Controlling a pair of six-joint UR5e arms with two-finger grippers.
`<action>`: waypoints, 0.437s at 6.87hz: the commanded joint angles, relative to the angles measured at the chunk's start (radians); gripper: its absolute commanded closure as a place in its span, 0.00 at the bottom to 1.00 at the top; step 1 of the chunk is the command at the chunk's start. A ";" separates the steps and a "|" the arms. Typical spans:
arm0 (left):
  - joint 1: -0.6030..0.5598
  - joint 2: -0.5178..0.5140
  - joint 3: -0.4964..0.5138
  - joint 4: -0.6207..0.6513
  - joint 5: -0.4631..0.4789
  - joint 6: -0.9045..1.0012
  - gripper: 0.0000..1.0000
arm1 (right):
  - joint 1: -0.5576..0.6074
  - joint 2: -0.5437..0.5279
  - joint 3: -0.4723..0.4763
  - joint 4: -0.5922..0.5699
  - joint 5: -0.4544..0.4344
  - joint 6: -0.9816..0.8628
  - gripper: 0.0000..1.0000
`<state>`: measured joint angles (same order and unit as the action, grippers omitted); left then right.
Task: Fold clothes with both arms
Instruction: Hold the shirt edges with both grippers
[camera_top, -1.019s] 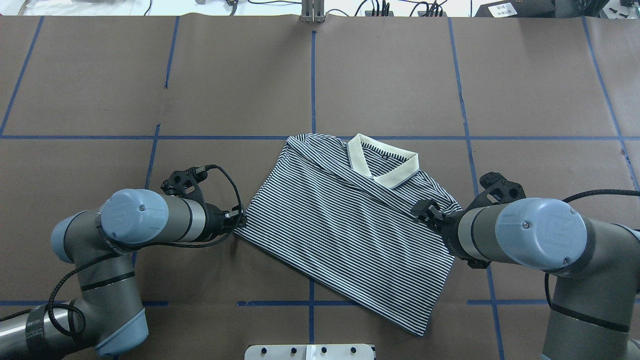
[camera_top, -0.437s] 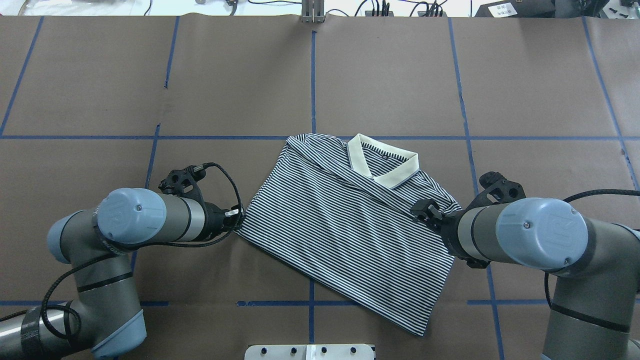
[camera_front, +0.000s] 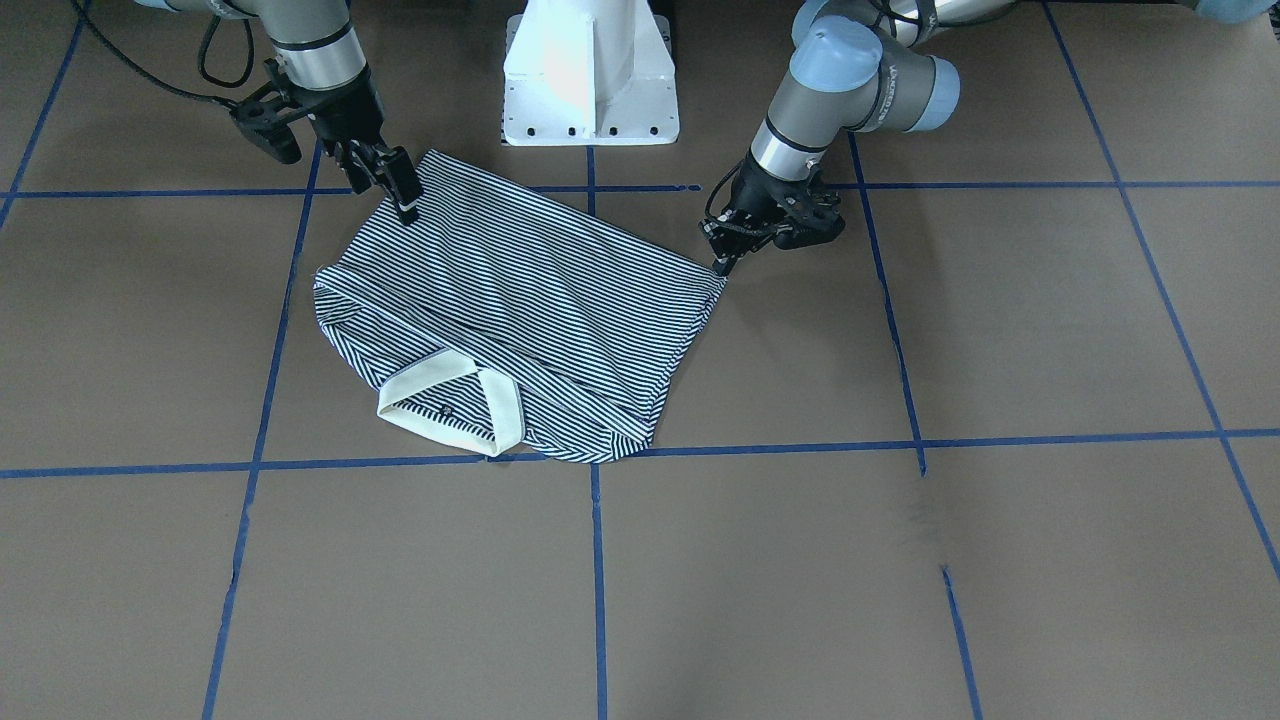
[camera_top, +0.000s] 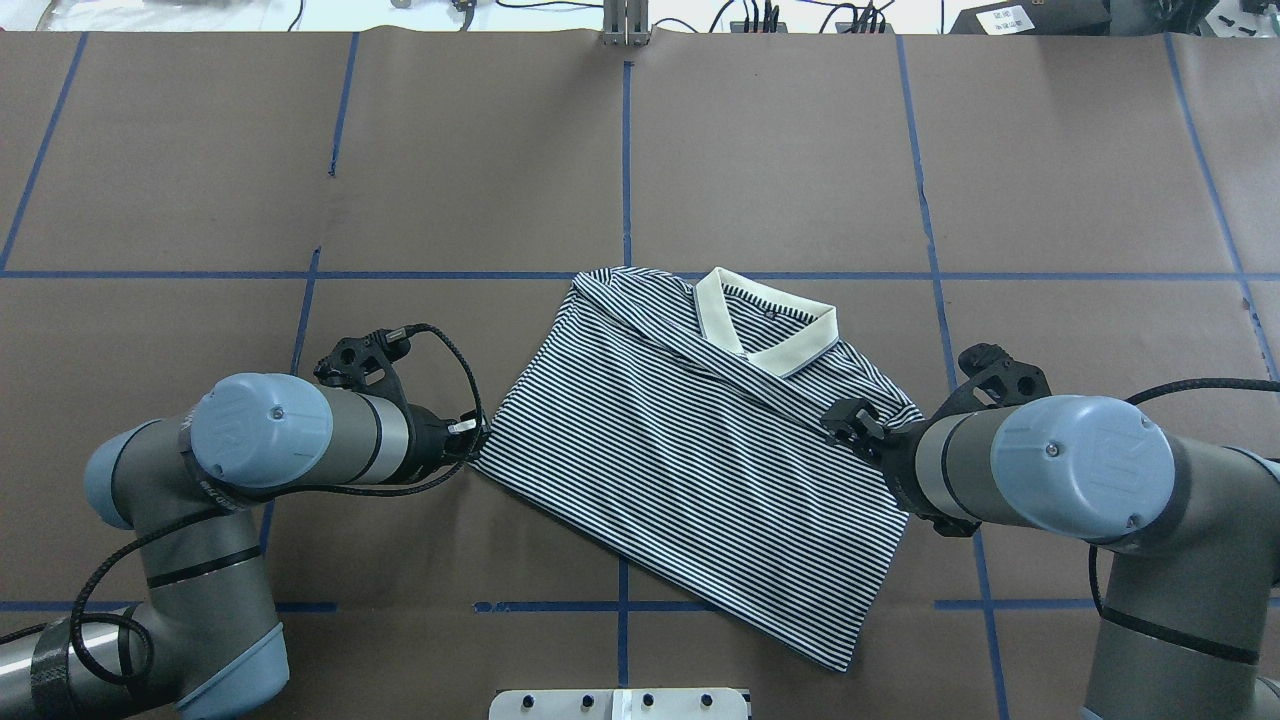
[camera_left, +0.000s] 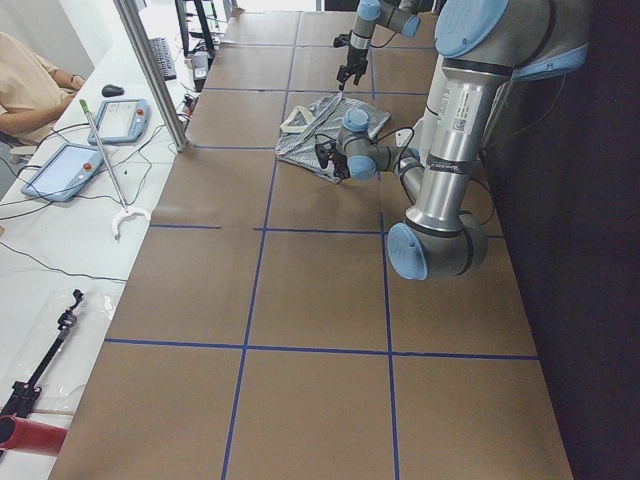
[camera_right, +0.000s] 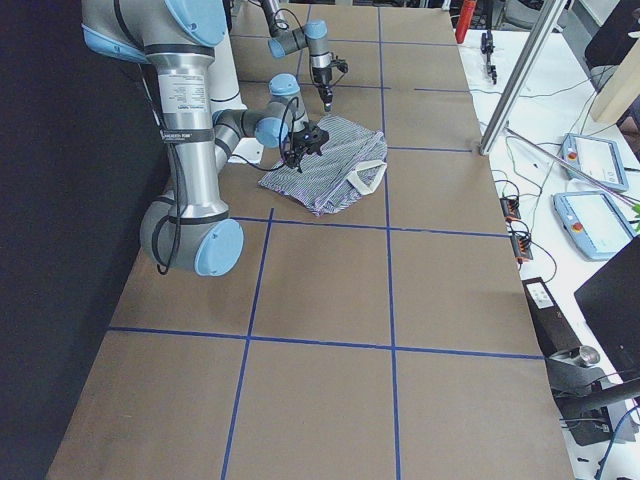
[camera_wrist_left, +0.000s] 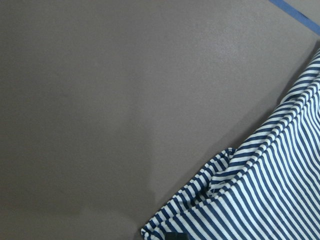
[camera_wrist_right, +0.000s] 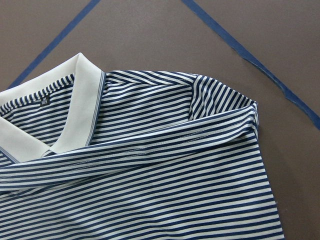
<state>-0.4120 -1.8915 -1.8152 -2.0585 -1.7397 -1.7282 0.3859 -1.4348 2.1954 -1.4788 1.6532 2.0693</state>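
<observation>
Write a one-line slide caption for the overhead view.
Left hand shut just above a corner of the folded striped polo; right hand at the opposite edge.

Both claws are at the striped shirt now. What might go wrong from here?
1. The left gripper seems to pinch only the corner tip of the polo shirt; the fabric may slip out when lifted.
2. The shirt lies skewed to the blue tape lines, so a fold may come out crooked.
3. The folded-in sleeve beside the right gripper looks loose and might flop open.
</observation>
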 joint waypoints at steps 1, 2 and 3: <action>0.015 -0.070 0.011 0.140 0.002 -0.005 0.57 | 0.001 0.001 -0.002 0.000 0.000 0.000 0.00; 0.015 -0.096 0.011 0.199 0.005 -0.001 0.50 | 0.001 -0.001 -0.002 0.002 -0.001 0.000 0.00; 0.015 -0.097 0.016 0.199 0.006 -0.001 0.47 | 0.001 -0.001 -0.002 0.000 -0.001 0.000 0.00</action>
<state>-0.3983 -1.9726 -1.8034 -1.8928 -1.7357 -1.7303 0.3865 -1.4352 2.1938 -1.4781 1.6526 2.0693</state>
